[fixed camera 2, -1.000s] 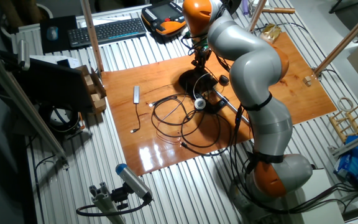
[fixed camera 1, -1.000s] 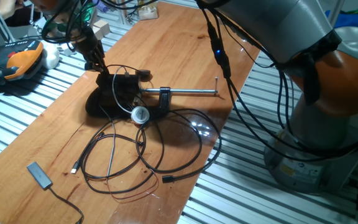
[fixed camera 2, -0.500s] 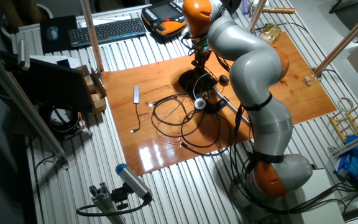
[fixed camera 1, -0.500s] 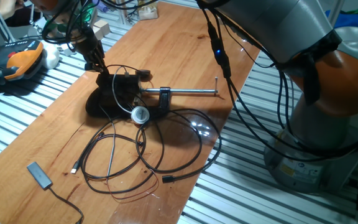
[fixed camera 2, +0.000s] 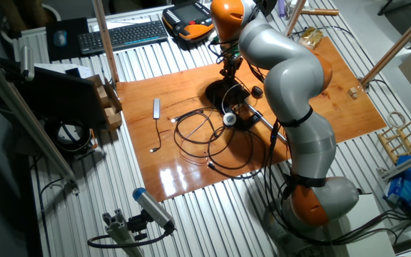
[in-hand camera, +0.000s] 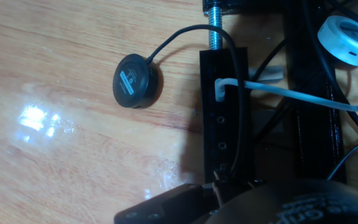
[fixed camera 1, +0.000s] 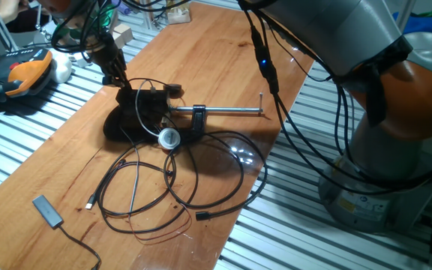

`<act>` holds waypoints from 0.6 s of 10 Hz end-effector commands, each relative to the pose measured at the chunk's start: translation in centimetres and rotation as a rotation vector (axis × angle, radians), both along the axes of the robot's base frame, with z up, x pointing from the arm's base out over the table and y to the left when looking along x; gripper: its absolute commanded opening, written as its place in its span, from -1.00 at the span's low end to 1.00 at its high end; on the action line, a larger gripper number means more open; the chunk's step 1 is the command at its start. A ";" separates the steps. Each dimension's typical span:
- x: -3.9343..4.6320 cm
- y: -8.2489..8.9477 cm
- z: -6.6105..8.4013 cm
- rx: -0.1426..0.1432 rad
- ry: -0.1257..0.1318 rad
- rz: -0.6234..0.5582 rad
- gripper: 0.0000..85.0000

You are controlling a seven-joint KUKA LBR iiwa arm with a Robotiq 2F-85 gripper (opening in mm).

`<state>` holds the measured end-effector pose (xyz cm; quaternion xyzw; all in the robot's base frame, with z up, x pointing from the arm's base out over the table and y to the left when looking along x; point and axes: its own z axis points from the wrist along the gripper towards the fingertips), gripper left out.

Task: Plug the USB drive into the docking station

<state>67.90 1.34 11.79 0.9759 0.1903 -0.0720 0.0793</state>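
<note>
In the hand view the docking station point(in-hand camera: 222, 124), a long black box with a row of ports and a white plug in its side, runs down the middle. My gripper point(in-hand camera: 219, 191) sits at its near end, shut on the plug of the black puck's cable, touching that end. One dark finger point(in-hand camera: 166, 208) shows at the bottom edge. From one fixed view, the gripper point(fixed camera 1: 118, 79) reaches down onto the dark docking station point(fixed camera 1: 147, 105). In the other fixed view the gripper point(fixed camera 2: 228, 70) hangs over the same box point(fixed camera 2: 228, 91).
A black G-clamp point(fixed camera 1: 197, 120) with a long steel screw point(fixed camera 1: 227, 112) holds the box. A round black puck point(in-hand camera: 137, 81) and a white disc point(fixed camera 1: 169, 138) lie beside it. Black cables point(fixed camera 1: 171, 187) loop across the board. A flat dongle point(fixed camera 1: 47, 210) lies near the front corner.
</note>
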 end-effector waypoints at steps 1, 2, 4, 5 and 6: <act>-0.01 0.0 -0.1 0.000 0.000 0.004 -1.00; 0.02 0.0 -0.1 -0.001 -0.003 0.007 -1.00; 0.03 -0.1 0.0 -0.001 -0.001 0.018 -1.00; 0.02 -0.1 0.0 0.001 0.003 0.020 -1.00; 0.00 -0.1 -0.1 0.002 0.007 0.019 -1.00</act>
